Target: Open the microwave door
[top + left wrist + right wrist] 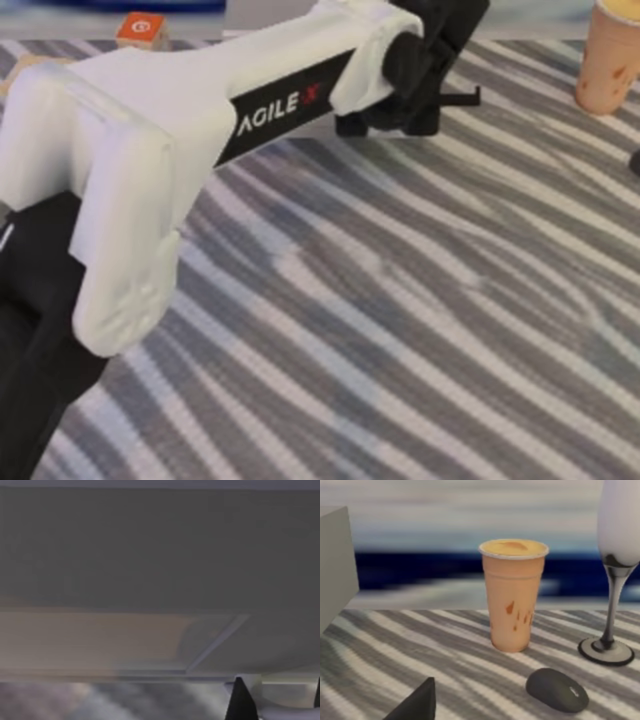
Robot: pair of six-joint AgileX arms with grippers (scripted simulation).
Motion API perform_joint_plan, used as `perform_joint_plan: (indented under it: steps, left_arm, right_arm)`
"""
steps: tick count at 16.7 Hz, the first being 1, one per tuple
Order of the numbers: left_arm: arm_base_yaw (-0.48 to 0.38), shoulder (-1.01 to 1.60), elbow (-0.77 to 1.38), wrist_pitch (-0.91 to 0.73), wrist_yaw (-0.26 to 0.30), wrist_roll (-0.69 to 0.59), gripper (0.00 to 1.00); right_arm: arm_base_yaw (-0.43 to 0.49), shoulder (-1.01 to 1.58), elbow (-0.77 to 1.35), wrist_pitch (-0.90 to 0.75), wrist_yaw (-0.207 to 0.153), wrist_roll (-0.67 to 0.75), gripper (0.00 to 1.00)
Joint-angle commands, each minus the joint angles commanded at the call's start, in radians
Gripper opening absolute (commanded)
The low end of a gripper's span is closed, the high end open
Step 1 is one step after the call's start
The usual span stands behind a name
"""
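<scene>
The microwave door (150, 555) fills the left wrist view as a flat grey panel. Its window (100, 640) has a pale frame. My left gripper (279, 700) sits at the door's edge, open around the pale bar handle (285, 692), with a dark fingertip (240, 702) on either side of it. In the top view the left arm stretches to the table's far middle, where its gripper (425, 70) hides most of the microwave. The microwave's plain grey side (335, 565) shows in the right wrist view. My right gripper (420, 705) is parked low at the right.
An orange cup (610, 55) (512, 595) stands at the far right. Near it are a dark mouse (556, 690) and a white wine glass (615, 580). A wooden cube with an orange top (140, 28) sits at the far left. A grey striped cloth covers the table.
</scene>
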Motion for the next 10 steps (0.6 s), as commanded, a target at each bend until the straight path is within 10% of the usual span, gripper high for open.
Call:
perform_joint_plan:
  steps: [10]
  left_arm:
    - [-0.034, -0.114, -0.201, 0.075, -0.021, -0.031, 0.0]
  right_arm:
    - [0.0, 0.0, 0.0, 0.0, 0.0, 0.0, 1.0]
